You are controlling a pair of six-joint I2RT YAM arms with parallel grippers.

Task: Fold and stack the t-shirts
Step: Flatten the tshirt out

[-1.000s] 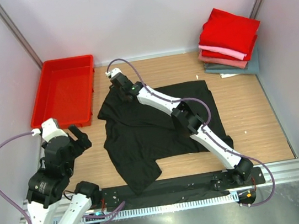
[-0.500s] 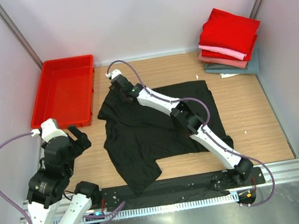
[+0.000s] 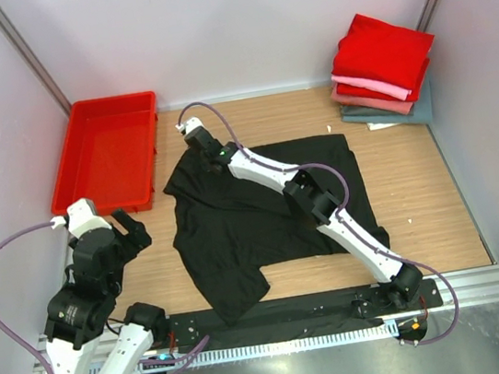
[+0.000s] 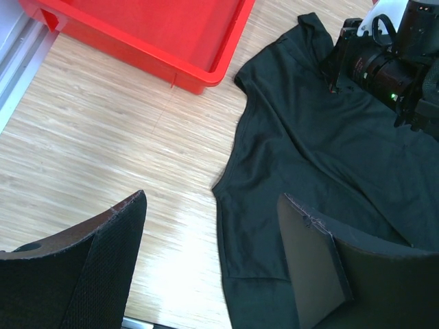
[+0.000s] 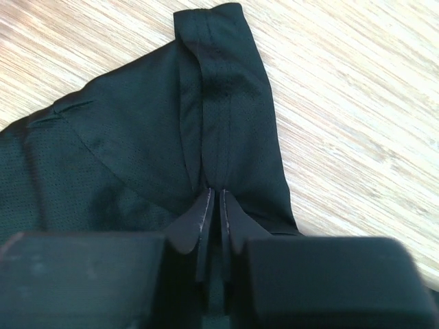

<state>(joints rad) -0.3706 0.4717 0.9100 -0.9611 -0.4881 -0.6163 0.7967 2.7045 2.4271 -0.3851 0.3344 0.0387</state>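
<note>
A black t-shirt (image 3: 263,218) lies spread and rumpled on the wooden table, also in the left wrist view (image 4: 322,171). My right gripper (image 3: 196,150) reaches over it to its far-left sleeve and is shut on a pinched fold of the black t-shirt (image 5: 212,137), with the jaws (image 5: 215,195) nearly touching. My left gripper (image 3: 123,228) is open and empty, hovering left of the shirt's left edge; its fingers (image 4: 103,260) frame bare wood and the shirt's edge. Folded red, pink, dusty-rose and grey-teal t-shirts (image 3: 383,66) are stacked at the far right corner.
A red plastic tray (image 3: 105,151) sits at the far left, its corner close to the shirt's sleeve (image 4: 199,75). Walls close in on the left, back and right. A metal rail (image 3: 468,286) runs along the near edge.
The right gripper has closed on the sleeve; the shirt's outline looks unchanged. The left arm has barely moved.
</note>
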